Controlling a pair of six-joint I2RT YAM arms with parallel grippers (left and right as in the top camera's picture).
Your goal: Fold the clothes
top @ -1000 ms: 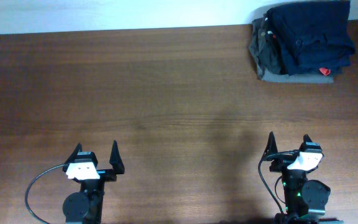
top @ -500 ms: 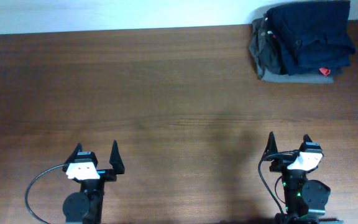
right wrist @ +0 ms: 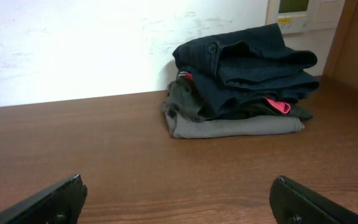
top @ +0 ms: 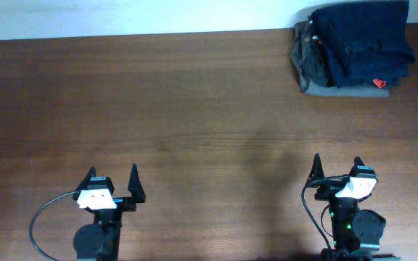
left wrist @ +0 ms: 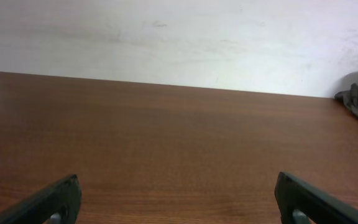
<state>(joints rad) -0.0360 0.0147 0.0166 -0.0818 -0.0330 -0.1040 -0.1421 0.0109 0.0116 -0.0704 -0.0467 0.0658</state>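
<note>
The dark navy-blue clothes [top: 365,32] lie folded on top of a stack at the table's far right corner, also seen in the right wrist view [right wrist: 247,62]. My left gripper [top: 112,177] is open and empty near the front edge at the left; its fingers frame bare wood in its wrist view [left wrist: 178,186]. My right gripper [top: 337,168] is open and empty near the front edge at the right [right wrist: 179,186], well short of the stack.
Under the navy piece lie a red garment [top: 379,83], a dark olive-grey one [top: 307,58] and a light grey one [top: 339,90]. The brown wooden table [top: 194,109] meets a white wall at the back. A cable [top: 38,225] loops beside the left arm.
</note>
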